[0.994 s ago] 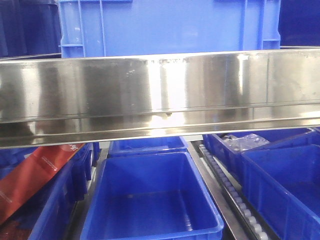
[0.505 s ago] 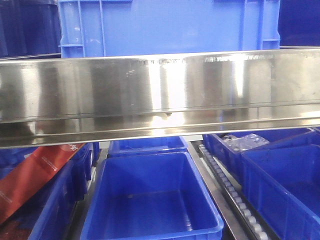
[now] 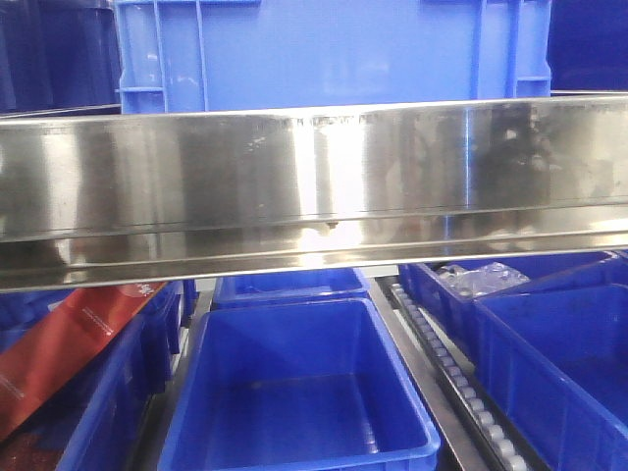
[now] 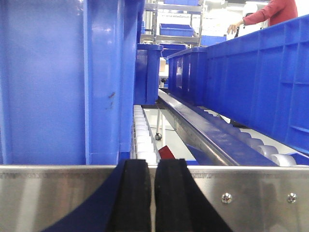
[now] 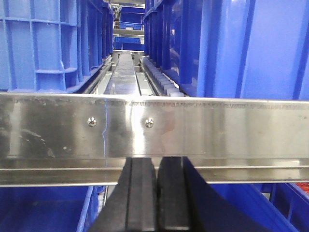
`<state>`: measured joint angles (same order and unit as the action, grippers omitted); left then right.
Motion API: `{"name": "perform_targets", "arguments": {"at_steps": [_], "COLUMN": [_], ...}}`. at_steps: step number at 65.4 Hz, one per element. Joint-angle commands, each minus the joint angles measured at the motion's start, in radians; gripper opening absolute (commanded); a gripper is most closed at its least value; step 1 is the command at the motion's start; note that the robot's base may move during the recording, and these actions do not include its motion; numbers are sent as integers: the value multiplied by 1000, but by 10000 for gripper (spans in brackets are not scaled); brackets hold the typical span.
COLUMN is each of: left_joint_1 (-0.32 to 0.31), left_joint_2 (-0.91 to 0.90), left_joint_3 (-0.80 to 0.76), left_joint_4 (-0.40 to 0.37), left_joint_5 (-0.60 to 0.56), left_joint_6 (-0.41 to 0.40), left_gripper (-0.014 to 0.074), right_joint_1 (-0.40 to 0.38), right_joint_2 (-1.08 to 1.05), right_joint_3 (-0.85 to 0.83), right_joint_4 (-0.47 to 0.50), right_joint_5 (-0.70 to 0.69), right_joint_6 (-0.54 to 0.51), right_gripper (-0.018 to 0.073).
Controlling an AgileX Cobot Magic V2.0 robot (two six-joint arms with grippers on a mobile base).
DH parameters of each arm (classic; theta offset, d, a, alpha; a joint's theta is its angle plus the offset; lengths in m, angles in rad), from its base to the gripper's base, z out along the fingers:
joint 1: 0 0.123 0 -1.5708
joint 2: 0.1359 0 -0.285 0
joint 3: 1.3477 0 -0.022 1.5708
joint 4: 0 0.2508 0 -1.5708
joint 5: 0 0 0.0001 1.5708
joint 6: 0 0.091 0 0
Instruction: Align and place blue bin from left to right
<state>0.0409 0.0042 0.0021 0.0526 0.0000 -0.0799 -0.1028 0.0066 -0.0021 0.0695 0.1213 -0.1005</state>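
**Behind the steel rail: blue bin on upper shelf**

On the upper level, blue bin (image 3: 334,49) upright behind steel rail (image 3: 314,186). Left hand (image 4: 152,195) and right hand (image 5: 157,193) both pressed together, empty, below the rail. Darker bins (image 3: 299,392) underneath.

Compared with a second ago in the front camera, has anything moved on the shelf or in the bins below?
Only the reflections on the steel rail changed: its right part is darker now. The blue bin above the rail sits in the same spot, and the darker bins below and the red packet are unchanged. Neither hand appears in the front view.
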Motion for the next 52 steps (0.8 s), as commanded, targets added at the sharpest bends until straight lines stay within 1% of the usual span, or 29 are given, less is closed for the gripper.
{"name": "perform_targets", "arguments": {"at_steps": [1,11,52], "left_joint_1": [2,2,2], "left_joint_2": [-4,-4,-4], "left_joint_3": [-2,-2,-2], "left_joint_4": [2,2,2], "left_joint_5": [-19,-19,-19], "left_joint_6": [1,1,1], "left_gripper": [22,22,22], "right_joint_1": [-23,-59,-59], "right_joint_2": [-7,-7,-7], "right_joint_3": [2,2,2], "right_joint_4": [-9,-9,-9], "right_joint_5": [-26,-26,-26], "right_joint_6": [-5,-5,-5], "right_gripper": [-88,-88,-88]}}
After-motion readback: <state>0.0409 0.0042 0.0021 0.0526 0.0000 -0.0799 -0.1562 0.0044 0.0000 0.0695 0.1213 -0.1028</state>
